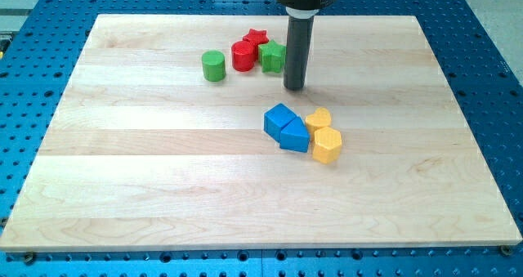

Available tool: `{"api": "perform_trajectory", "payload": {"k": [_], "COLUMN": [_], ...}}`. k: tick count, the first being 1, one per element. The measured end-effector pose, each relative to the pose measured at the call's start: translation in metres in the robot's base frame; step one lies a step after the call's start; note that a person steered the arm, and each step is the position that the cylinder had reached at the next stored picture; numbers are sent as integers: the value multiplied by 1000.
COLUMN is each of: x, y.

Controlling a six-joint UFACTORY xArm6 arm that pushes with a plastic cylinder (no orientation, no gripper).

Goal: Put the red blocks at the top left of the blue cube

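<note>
Light, stiff red cylinder block (243,56) and red star block (256,37) slide easily; my tip (294,87), a bare rod tool with nothing to spread, stands right of them; push their far sides.

There are eight blocks in total on the surface (163,171). Two blocks are red: one red cylinder (243,55) and one red star (256,37). Two blocks are green: one green cylinder (213,65) and one green star. Two blocks are blue: one blue cube (279,119) and one second blue block (295,136). Two blocks are yellow: one yellow hexagon block (327,145) and one other yellow block (318,119).
</note>
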State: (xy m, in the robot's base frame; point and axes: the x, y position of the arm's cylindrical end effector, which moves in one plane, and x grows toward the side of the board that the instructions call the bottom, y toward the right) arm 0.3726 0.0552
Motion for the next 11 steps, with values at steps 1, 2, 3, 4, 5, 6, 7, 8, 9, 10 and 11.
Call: {"api": "perform_trajectory", "payload": {"k": [1, 2, 3, 4, 5, 6, 7, 8, 9, 10, 11], "x": [-5, -62, -142, -139, -104, -111, -107, -76, -77, -105, -50], "y": [18, 88, 61, 13, -25, -48, -68, -99, -101, -142, -125]}}
